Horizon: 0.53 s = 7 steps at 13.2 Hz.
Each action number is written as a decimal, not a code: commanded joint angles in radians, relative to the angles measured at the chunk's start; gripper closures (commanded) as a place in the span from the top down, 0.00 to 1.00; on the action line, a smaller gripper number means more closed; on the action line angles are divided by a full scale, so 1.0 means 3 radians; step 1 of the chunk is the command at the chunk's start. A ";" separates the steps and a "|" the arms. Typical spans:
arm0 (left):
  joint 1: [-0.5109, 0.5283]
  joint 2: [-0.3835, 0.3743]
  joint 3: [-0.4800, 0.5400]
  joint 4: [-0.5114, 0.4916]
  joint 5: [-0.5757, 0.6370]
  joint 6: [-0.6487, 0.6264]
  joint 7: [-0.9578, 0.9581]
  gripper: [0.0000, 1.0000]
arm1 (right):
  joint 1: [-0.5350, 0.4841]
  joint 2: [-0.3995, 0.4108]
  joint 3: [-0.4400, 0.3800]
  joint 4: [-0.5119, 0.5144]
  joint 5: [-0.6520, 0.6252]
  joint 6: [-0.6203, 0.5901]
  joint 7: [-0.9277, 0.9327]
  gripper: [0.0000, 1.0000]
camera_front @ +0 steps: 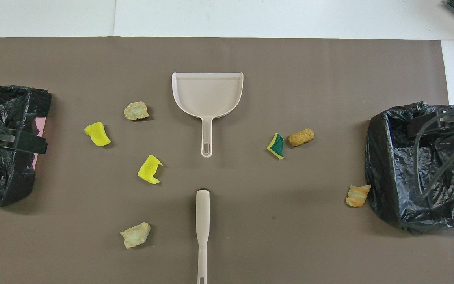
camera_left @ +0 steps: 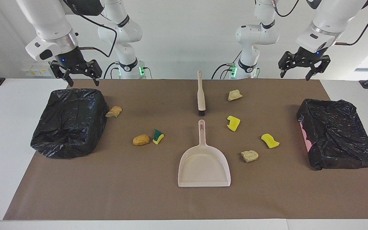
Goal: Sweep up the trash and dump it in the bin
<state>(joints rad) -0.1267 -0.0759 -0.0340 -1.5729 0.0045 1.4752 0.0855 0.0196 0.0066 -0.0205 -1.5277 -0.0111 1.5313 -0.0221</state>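
Over the table's two ends we held the left gripper [camera_left: 294,68] and right gripper [camera_left: 81,77] high, both spread wide and empty. Seven pieces of trash [camera_left: 141,140] lay scattered around the dustpan [camera_left: 204,166] and brush [camera_left: 200,93]; we judged a firm handle grip came first.

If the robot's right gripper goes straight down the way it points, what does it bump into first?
Probably the black bag-lined bin: the open right gripper hangs over the bin's robot-side edge, though depth is unclear.
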 commanded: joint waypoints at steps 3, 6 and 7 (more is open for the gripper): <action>-0.0048 -0.0478 -0.0188 -0.0687 -0.0188 0.0247 -0.0279 1.00 | -0.0045 -0.0027 0.0007 0.0000 -0.0034 -0.0057 -0.0034 1.00; -0.0048 -0.0703 -0.0510 -0.1147 -0.0224 0.0476 -0.0575 1.00 | -0.0122 -0.0032 0.0007 0.0000 0.0022 -0.0098 -0.0018 1.00; -0.0053 -0.0779 -0.0627 -0.1316 -0.0285 0.0578 -0.0698 1.00 | -0.0116 -0.0032 0.0017 0.0000 0.0022 -0.0098 -0.0028 1.00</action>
<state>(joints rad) -0.1311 -0.2238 -0.1817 -1.8237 -0.0560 1.5655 -0.0612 -0.0063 0.0066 -0.0253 -1.5277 -0.0116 1.5269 -0.0221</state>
